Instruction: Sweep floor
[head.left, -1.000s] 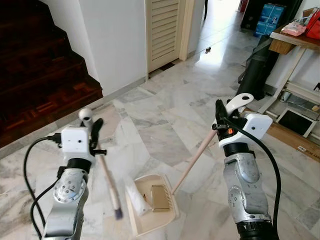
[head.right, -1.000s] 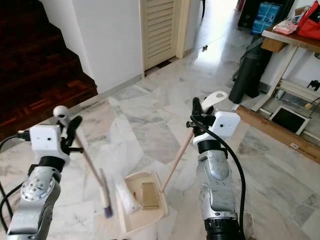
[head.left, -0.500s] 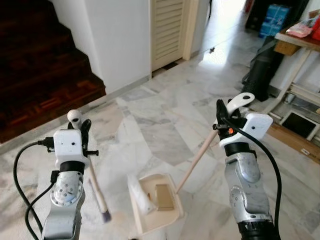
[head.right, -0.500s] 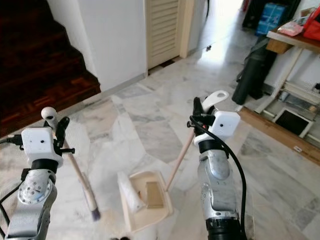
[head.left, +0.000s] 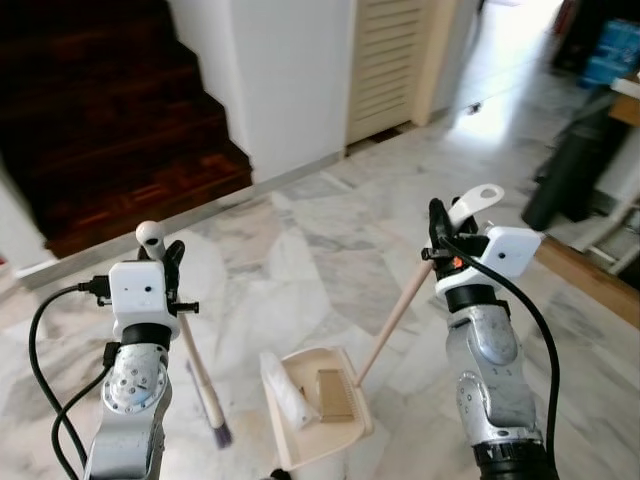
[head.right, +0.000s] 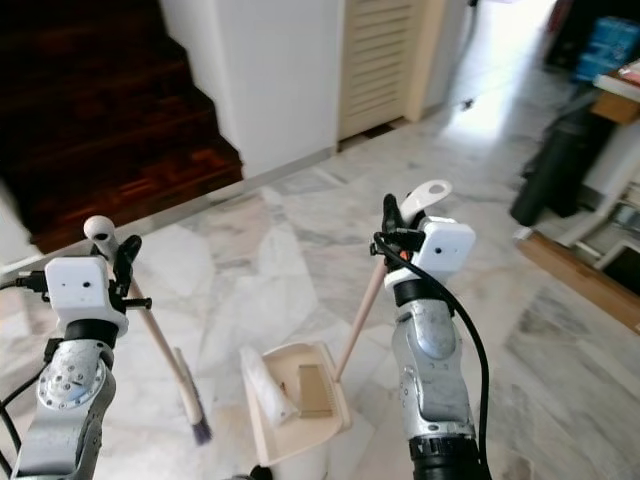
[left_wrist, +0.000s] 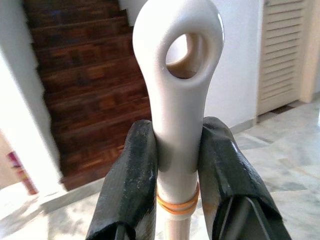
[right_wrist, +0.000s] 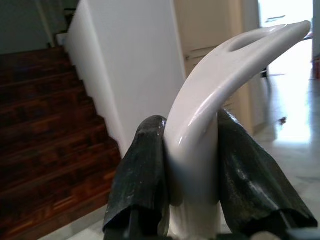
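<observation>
Left gripper (left_wrist: 177, 165): you grip the broom (head.left: 200, 375) handle, fingers clamped.
Right gripper (right_wrist: 192, 170): closed around the dustpan (head.left: 315, 405) handle.
Dustpan: floor (head.left: 300, 260) between your arms, broom head just left.
Writing: none readable.

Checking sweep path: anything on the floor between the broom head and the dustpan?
Nothing visible. The broom in the left gripper has its head just beside the dustpan held by the right gripper; bare marble floor lies between them.
</observation>
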